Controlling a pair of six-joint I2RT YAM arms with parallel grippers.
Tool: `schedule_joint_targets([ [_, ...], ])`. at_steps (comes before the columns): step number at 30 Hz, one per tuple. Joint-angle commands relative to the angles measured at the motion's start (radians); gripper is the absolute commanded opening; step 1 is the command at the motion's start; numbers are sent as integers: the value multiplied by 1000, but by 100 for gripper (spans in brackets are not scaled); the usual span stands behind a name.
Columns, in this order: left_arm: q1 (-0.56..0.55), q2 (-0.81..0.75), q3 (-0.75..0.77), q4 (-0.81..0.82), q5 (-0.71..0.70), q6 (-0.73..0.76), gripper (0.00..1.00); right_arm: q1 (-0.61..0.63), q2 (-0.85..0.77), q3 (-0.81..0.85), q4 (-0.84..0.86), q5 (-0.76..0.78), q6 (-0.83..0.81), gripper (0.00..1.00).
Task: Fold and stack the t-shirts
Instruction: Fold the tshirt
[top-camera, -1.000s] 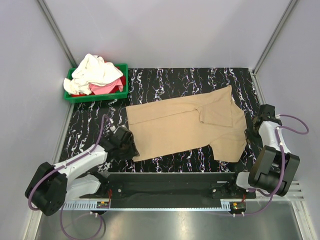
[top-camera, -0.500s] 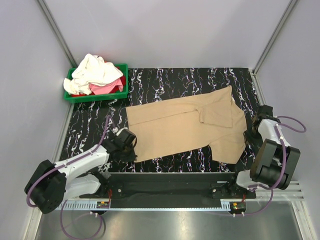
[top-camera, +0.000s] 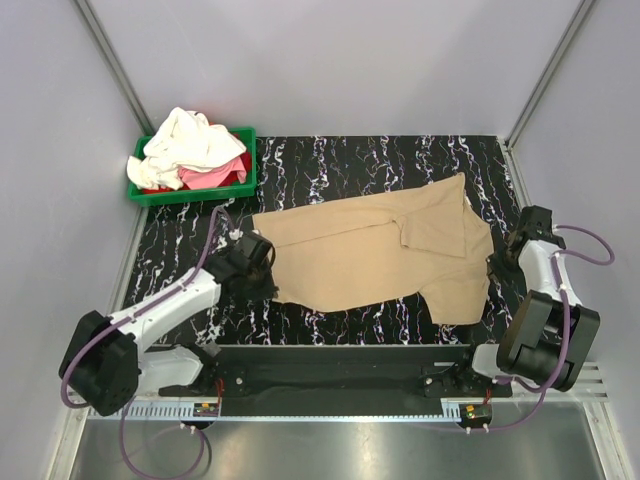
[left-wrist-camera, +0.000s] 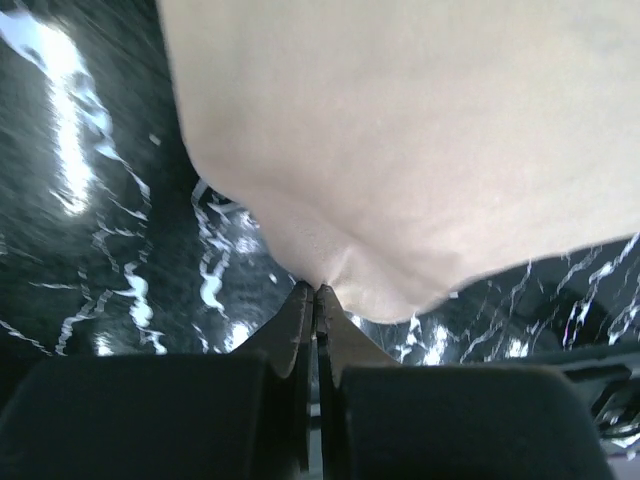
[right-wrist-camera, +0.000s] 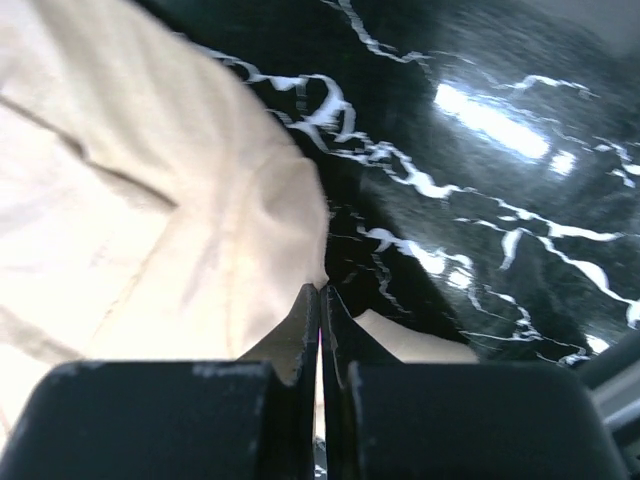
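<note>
Since the left gripper (left-wrist-camera: 316, 292) has just clamped the near hem corner of the tan shirt (top-camera: 370, 250), with the right gripper (right-wrist-camera: 320, 292) pinching the right edge, folding can begin.

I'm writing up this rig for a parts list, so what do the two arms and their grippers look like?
The left arm and right arm have white links, bulky black joints and looping purple cables. The left gripper and right gripper have dark, tapered fingers.
</note>
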Motion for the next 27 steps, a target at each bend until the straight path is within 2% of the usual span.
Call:
schedule_joint_targets([
  [1, 80, 37, 60, 2, 26, 66, 0, -2, 25, 69, 48, -77, -20, 0],
  [7, 183, 108, 114, 22, 81, 115, 0, 16, 141, 161, 62, -176, -54, 0],
  [13, 206, 194, 168, 61, 121, 136, 0, 57, 223, 253, 59, -262, -58, 3],
  [17, 207, 232, 183, 78, 155, 140, 0, 59, 302, 296, 30, -244, -83, 23],
  [21, 207, 240, 163, 107, 170, 149, 0, 55, 335, 318, -59, -113, -91, 39],
  [27, 206, 237, 125, 162, 201, 149, 0, -2, 203, 206, -109, 41, -43, 52],
])
